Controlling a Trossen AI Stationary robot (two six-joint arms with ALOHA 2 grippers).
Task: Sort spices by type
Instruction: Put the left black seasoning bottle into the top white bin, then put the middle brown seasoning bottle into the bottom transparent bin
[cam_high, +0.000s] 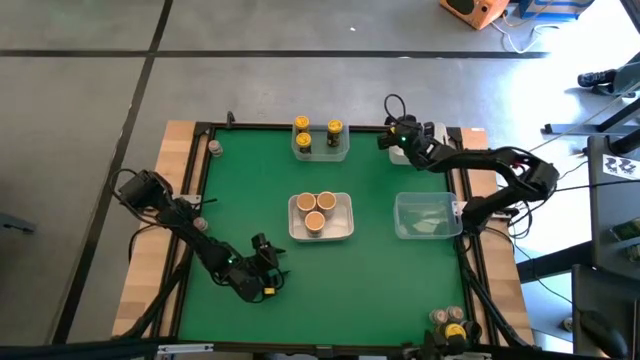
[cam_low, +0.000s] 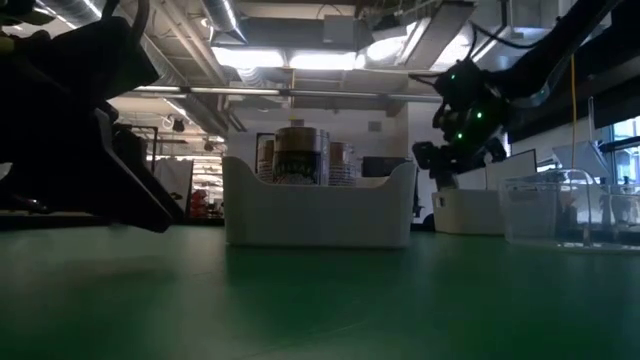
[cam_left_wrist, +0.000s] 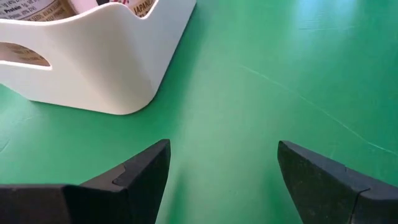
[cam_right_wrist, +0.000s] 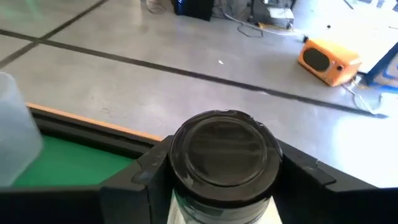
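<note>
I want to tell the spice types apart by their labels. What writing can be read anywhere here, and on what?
"Protein": partial print on a jar label in the white tub, left wrist view.
Further print on a neighbouring jar: cut off, unreadable.
Jar in the white tub, low view: label blurred.
Dark-capped jar in the right tool: no text visible.
</note>
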